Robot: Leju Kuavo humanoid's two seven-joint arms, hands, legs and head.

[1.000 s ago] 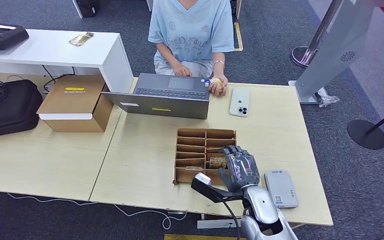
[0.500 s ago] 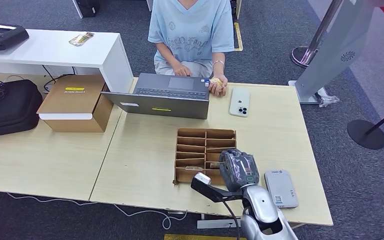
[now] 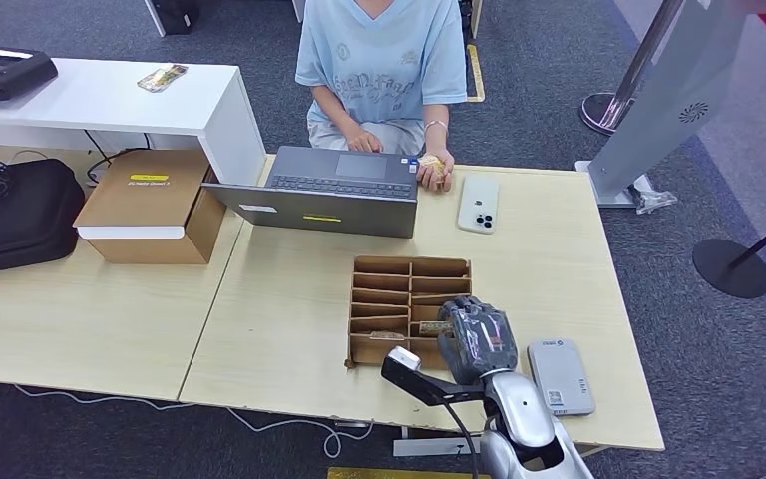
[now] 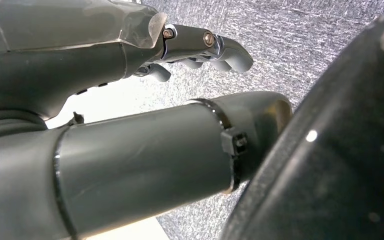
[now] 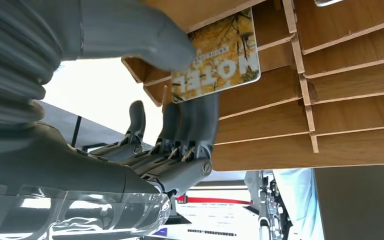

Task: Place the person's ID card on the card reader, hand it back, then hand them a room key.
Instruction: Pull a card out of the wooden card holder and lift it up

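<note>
Your right robot hand (image 5: pixel 145 90) pinched the room key (image 5: pixel 220 57) between thumb and fingers, over a slot of the wooden card tray (image 3: pixel 399 284) on the desk (image 3: pixel 289 299). The key was a yellow-leaf printed card; its large lettering was legible. Left robot hand (image 4: pixel 130 75) hung with fingers loosely spread, holding nothing

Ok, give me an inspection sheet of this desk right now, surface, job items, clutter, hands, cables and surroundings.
Surface: pale wood tables, pushed together.
Job's things: key card pinched by the right hand at the cardboard organiser; grey card reader beside it.
Clutter: laptop, phone, cardboard box, black bag.
Hands: right holds the card; left hand hangs over carpet.
Cables: white cable below the table edge.
Surroundings: seated person, white bench, stanchion base.
</note>
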